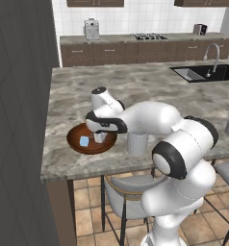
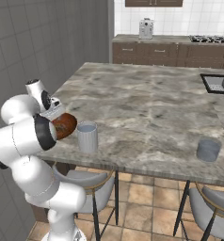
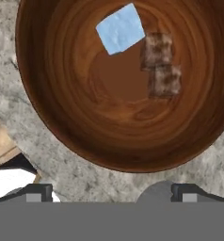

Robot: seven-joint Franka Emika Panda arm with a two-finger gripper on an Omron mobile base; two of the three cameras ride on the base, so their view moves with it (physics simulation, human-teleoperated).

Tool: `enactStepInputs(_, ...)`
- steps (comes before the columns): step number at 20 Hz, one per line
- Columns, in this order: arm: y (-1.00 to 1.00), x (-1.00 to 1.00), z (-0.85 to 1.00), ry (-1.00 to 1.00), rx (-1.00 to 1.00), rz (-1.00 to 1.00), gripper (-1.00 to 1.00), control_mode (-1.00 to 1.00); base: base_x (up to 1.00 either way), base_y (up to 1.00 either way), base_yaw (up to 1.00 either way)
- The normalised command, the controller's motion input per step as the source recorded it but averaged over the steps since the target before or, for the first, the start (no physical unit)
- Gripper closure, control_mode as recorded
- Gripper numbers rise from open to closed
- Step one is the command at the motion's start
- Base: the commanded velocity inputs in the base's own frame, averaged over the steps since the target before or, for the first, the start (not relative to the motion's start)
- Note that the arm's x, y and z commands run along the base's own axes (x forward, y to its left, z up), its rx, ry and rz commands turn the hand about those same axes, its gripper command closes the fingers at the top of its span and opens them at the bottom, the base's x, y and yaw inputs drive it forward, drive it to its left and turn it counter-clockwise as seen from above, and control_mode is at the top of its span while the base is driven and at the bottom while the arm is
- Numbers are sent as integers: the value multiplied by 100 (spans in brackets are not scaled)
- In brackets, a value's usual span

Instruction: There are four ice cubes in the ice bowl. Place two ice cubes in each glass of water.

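Bowl and two glasses on your counter

Your bowl (image 1: 75,142) sits at the near left edge with cubes (image 3: 120,28) in it; one glass (image 2: 87,136) stands just right of it, the other glass (image 2: 208,149) well apart, far right.

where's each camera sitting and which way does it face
Left base view: behind the arm's left, looking forward and down over the island; the arm rises lower right, its gripper over the ice bowl.
Right base view: behind its right; the arm rises lower left, beside a glass.
Hand view: on the hand, looking down into the bowl at an ice cube; fingertips at the bottom.
Both base views share bowl, glass, counter.
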Motion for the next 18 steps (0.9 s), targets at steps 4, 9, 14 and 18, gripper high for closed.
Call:
enactStepInputs(4, 0, 33, -48, -2, 0, 0, -100, -100, 0, 0, 0)
enactStepInputs(9, 1, 38, -43, -1, 0, 0, -100, -100, 0, 0, 0)
enactStepInputs(14, 11, 50, -31, 0, 0, 0, -100, -100, 0, 0, 0)
enactStepInputs(18, 31, 45, -24, 0, -3, 0, -100, -100, 0, 0, 0)
